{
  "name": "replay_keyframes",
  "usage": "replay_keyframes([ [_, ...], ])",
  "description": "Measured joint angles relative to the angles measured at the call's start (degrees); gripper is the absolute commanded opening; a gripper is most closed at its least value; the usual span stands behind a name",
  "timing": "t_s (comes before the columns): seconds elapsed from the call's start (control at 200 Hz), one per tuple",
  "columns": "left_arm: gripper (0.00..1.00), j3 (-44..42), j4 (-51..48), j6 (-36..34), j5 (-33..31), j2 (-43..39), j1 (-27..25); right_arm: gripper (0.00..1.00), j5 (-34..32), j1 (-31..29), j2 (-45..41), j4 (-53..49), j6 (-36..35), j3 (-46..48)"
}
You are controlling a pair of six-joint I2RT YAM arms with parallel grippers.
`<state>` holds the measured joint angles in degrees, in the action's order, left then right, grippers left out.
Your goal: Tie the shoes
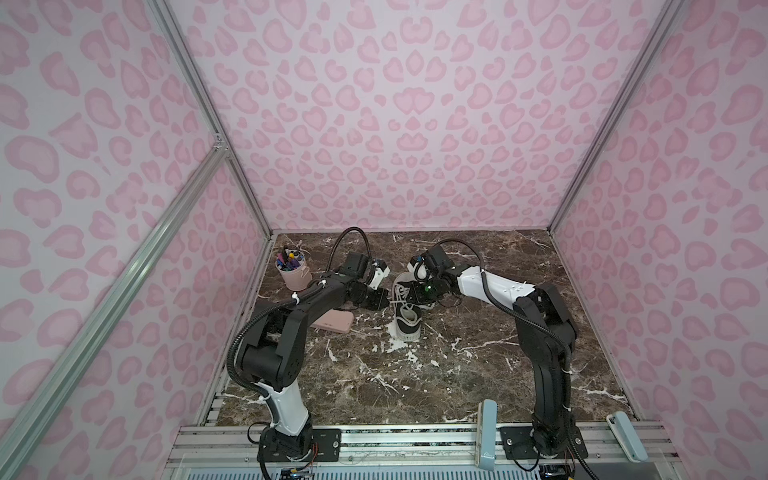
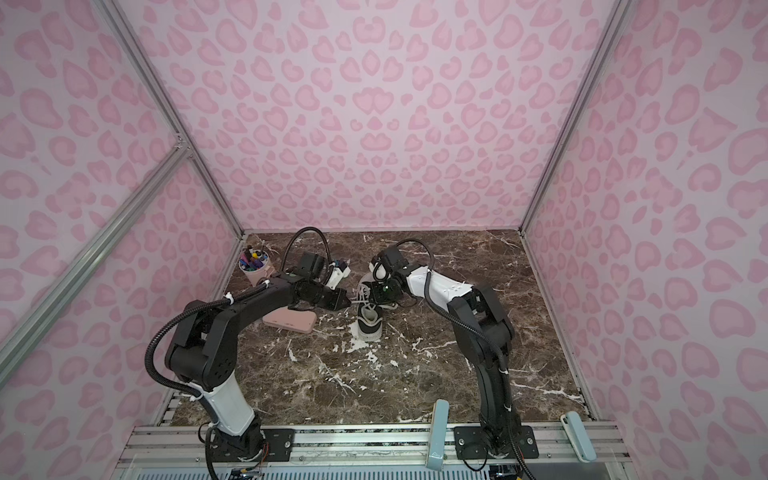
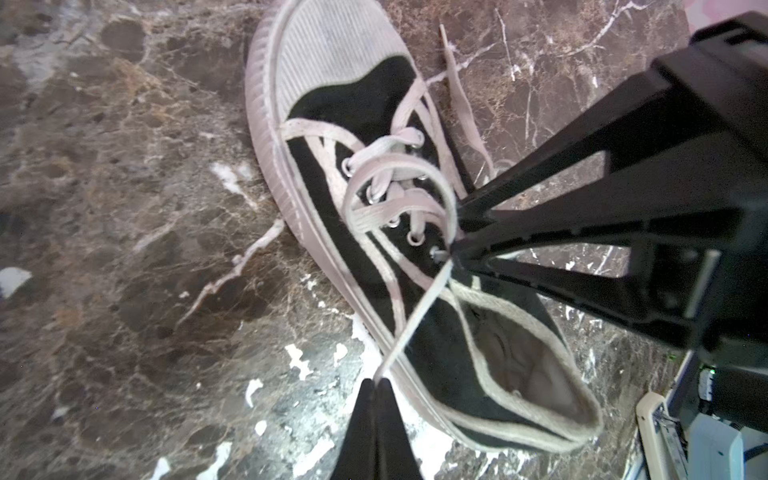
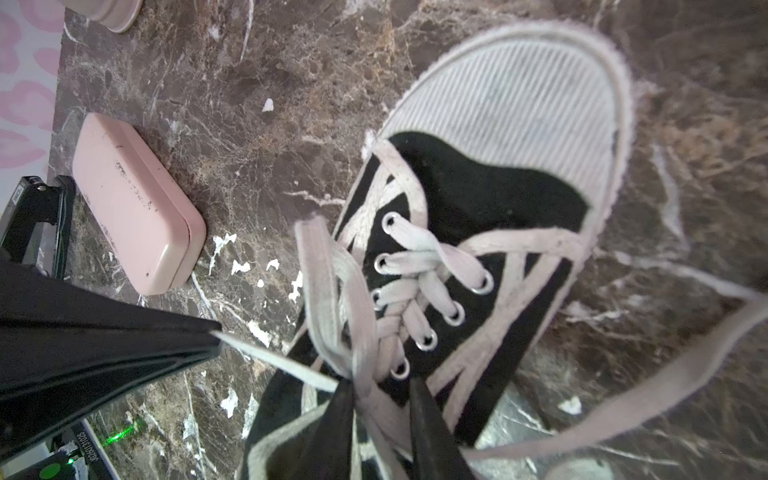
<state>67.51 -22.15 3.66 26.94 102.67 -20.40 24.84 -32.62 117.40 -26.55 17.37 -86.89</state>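
The shoe [image 1: 405, 320] [image 2: 368, 322], black canvas with a white toe cap, lies mid-table with its toe pointing away. My left gripper [image 3: 376, 380] [image 1: 386, 302] is shut on a white lace strand [image 3: 415, 316], which runs taut from the top eyelets. My right gripper [image 4: 382, 386] [image 1: 411, 297] [image 3: 453, 228] hovers over the shoe's [image 4: 478, 187] tongue with its jaws partly apart. The base of an upright lace loop [image 4: 332, 282] sits between its fingers. The other lace end [image 4: 665, 374] trails loose on the table.
A flat pink case [image 1: 332, 322] [image 4: 133, 199] lies left of the shoe, under my left arm. A pink cup of pens [image 1: 294, 270] stands at the back left. Two pale blue-grey handles [image 1: 486, 432] [image 1: 627, 436] sit on the front rail. The table [image 1: 457, 374] is brown marble.
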Motion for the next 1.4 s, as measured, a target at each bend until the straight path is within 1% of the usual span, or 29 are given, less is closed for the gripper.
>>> replay_keyframes([
  [0.085,0.04,-0.3,0.0,1.1,-1.5,0.0,0.2,0.25,0.0,0.0,0.0,-0.1,0.0,-0.1],
  [0.42,0.04,-1.2,1.0,3.9,-4.0,0.2,0.9,0.25,-0.4,0.0,0.1,-0.3,0.0,-0.2],
  [0.605,0.05,-1.2,1.5,4.4,-3.3,1.4,0.8,0.25,-0.4,0.0,0.1,-0.4,0.0,-0.2],
  [0.635,0.08,-1.2,1.5,4.4,-3.1,1.7,0.5,0.26,-0.4,0.1,0.1,-0.3,0.0,-0.2],
  [0.725,0.32,-1.2,1.5,4.3,-2.5,2.5,0.0,0.27,-0.1,0.1,0.1,-0.3,0.0,-0.2],
  [0.745,0.35,-1.2,1.5,4.3,-2.5,2.6,0.0,0.27,0.0,0.1,0.0,-0.3,0.0,-0.2],
  [0.755,0.40,-1.2,1.5,4.3,-2.5,2.6,0.0,0.27,0.1,0.1,0.0,-0.3,0.0,-0.2],
  [0.765,0.42,-1.2,1.4,4.4,-2.5,2.7,0.0,0.27,0.2,0.1,0.0,-0.3,0.0,-0.2],
  [0.925,0.59,-2.2,2.6,5.4,-2.6,1.7,0.0,0.29,1.1,0.1,-1.3,0.1,0.2,0.1],
  [1.04,0.63,-3.2,3.6,7.2,-3.3,-1.2,1.1,0.29,1.6,0.1,-2.4,0.2,0.6,0.1],
  [1.14,0.63,-2.5,5.1,8.7,-3.5,-2.5,1.8,0.29,1.8,0.3,-2.9,0.2,0.6,0.1],
  [1.355,0.63,3.4,4.9,9.3,-2.4,1.6,1.6,0.29,1.9,0.5,-3.0,0.3,0.7,0.1],
  [1.4,0.61,4.0,4.8,9.3,-2.1,2.3,1.5,0.29,2.0,0.5,-3.0,0.3,1.0,0.1],
])
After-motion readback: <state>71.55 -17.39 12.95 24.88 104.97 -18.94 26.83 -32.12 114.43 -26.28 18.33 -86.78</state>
